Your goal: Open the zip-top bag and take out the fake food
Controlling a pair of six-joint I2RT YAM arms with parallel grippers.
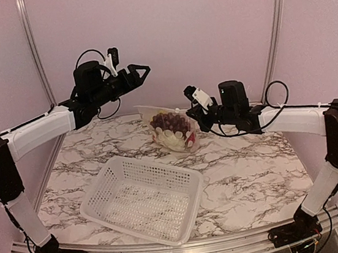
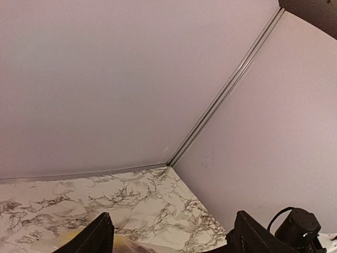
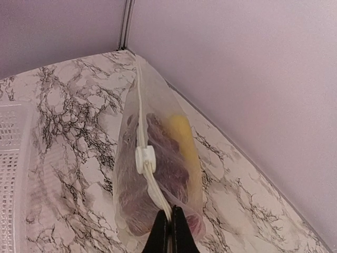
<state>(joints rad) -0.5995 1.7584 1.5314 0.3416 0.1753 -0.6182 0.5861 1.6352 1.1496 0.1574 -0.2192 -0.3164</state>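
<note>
Far on table (image 1: 255, 171) | right claw (image 3: 169, 232) pinches bag (image 1: 173, 132) by zip strip (image 3: 139, 116), running leftward | left claw (image 1: 141, 72) open, raised upper-left, apart

white basket (image 1: 142, 197), black-veined marble table (image 1: 255, 171), purple grapes (image 1: 171, 122)

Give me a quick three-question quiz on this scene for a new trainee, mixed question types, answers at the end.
1. True or false: the left gripper holds the zip-top bag.
2. What does the right gripper pinch? A) the bag's zip strip B) a spoon C) nothing at all
3. Fill in: the fake food lies inside the ____.
Key: 1 false; 2 A; 3 bag.
</note>
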